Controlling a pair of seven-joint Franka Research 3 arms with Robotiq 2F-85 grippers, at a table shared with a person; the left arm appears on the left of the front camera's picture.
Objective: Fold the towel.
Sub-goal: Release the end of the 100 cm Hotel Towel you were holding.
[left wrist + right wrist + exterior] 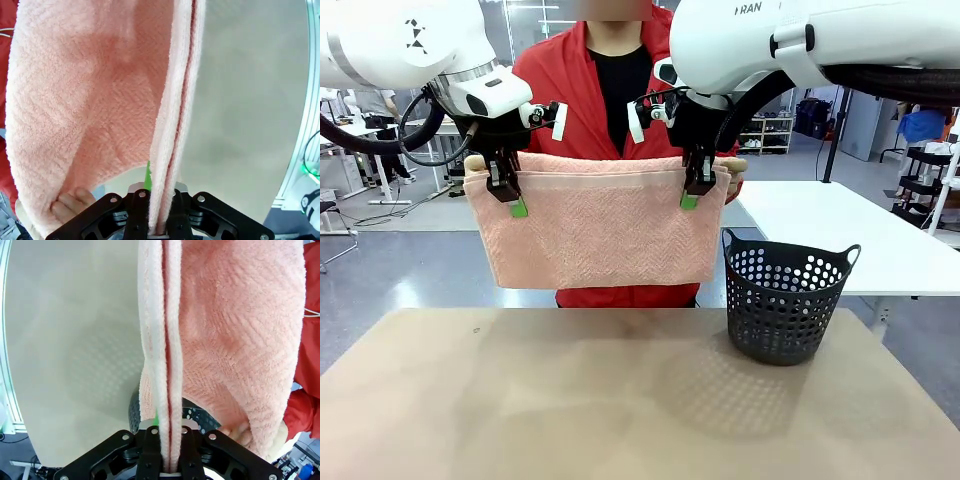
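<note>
The towel [595,235], a large pale salmon-pink terry-cloth bath towel, hangs in the air over the far edge of the flat tan table [570,400]. It is spread as a wide panel facing my front camera, with its lower hem clear of the tabletop.

My left gripper [510,195], a black two-finger claw with green pads, is clamped on the top edge at about 10 o'clock of the panel. My right gripper [695,190], of the same build, bites the edge at about 2 o'clock. In each wrist view a doubled edge of cloth runs up out of the closed jaws, so I count two layers pinched at each grip. From that I judge the cloth is already doubled over once. It seems to be held stretched between my two grips so the layers stay aligned for the next fold.

A person in a red jacket stands at 12 o'clock, behind the cloth. The person's hand beside my left gripper [474,165] and the person's hand beside my right gripper [733,165] touch the upper outer corners. I take this as a shared hold that stops the corners drooping.

My count is one towel, two grippers both shut on it, and two helping hands. There is also one dark round perforated plastic basket [785,300], upright at 4 o'clock of the panel and not touching it. It is probably there to receive the folded cloth. One white table [840,235] stands beyond at 3 o'clock.
</note>
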